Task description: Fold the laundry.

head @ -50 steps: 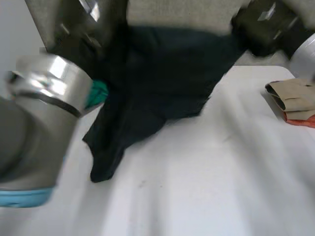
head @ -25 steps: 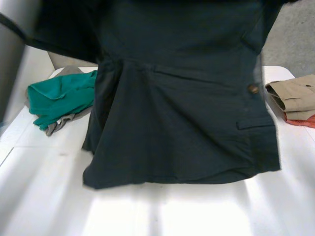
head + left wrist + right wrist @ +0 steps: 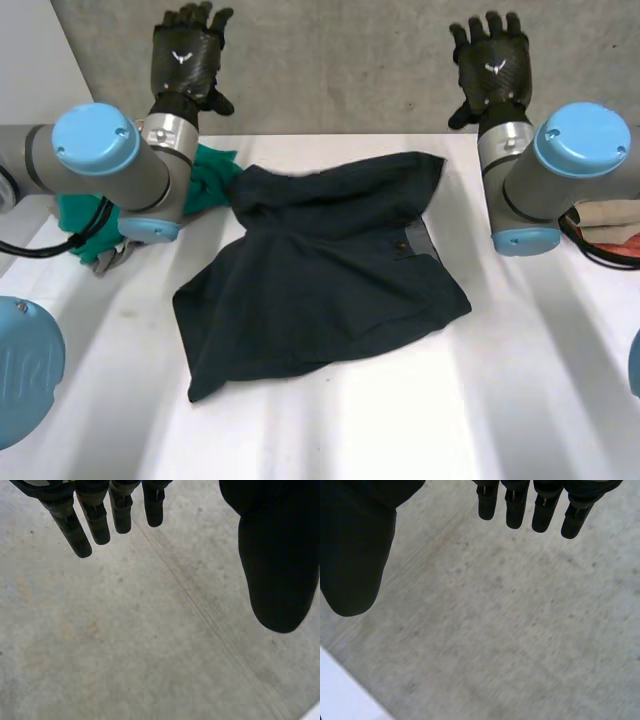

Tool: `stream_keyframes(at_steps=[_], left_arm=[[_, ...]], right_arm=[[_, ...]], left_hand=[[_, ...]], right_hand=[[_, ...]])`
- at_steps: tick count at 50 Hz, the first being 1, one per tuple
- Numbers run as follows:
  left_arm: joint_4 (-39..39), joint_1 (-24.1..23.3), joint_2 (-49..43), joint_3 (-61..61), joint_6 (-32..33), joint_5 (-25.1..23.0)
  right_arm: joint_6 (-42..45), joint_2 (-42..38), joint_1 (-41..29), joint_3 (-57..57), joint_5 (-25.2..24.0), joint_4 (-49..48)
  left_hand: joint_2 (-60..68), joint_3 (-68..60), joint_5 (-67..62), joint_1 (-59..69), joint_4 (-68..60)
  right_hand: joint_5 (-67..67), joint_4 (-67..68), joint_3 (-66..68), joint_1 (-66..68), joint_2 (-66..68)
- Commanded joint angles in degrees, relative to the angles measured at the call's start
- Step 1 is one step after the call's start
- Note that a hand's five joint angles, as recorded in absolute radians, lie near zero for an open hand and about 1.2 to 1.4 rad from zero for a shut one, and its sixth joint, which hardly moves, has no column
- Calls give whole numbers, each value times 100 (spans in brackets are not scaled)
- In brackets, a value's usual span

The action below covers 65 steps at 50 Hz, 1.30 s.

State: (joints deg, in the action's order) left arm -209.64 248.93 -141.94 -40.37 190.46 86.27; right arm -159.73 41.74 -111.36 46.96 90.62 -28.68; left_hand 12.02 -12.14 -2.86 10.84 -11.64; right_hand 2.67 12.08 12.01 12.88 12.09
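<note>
Dropped since before, soft dark shorts (image 3: 320, 265) are seen rumpled in head view; left hand (image 3: 187, 60) and right hand (image 3: 492, 68) are raised, fingers straight, nothing held, before a rough grey wall (image 3: 150, 630), maybe concrete.

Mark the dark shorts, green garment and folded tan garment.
dark shorts (image 3: 320, 285): head view, middle panel.
green garment (image 3: 210, 175): head view, exposed far edge.
folded tan garment (image 3: 612, 212): head view, top layer.

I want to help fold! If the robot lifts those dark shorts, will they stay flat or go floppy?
Probably floppy: the dark shorts lie rumpled in soft folds on the table. Likely light, since the cloth looks thin. Pushed, they'd likely bunch up rather than slide.
</note>
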Motion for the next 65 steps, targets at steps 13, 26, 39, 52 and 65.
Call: stream_keyframes(at_steps=[13, 26, 39, 52, 65], left_arm=[[1291, -160, 3960, -4739, -159, 31], [2498, -310, 4843, -7186, -159, 4], [1848, -266, 3533, -7151, -159, -4], [1707, -521, 3978, -7125, -150, 74], [2198, -556, 5861, -7081, 61, 154]], right_arm=[[565, 2426, 79, 2457, -1380, 2937], [1971, 2453, 431, 4119, -2285, 3898], [2104, 1539, 405, 4568, -2356, 1726], [2130, 1600, 457, 4690, -2242, 1391], [2824, 4051, 888, 4937, -2207, 3595]], left_hand=[[978, -966, -894, 1096, -1016], [1418, -1406, -1334, 1536, -1456], [1921, -1909, -1837, 2039, -1959], [6798, -6786, -6714, 6916, -6836], [6798, -6786, -6714, 6916, -6836]], right_hand=[[682, 741, 748, 661, 740], [1877, 1937, 1944, 1857, 1936], [2477, 2536, 2543, 2456, 2536], [6733, 6792, 6799, 6712, 6791], [6733, 6792, 6799, 6712, 6791]])
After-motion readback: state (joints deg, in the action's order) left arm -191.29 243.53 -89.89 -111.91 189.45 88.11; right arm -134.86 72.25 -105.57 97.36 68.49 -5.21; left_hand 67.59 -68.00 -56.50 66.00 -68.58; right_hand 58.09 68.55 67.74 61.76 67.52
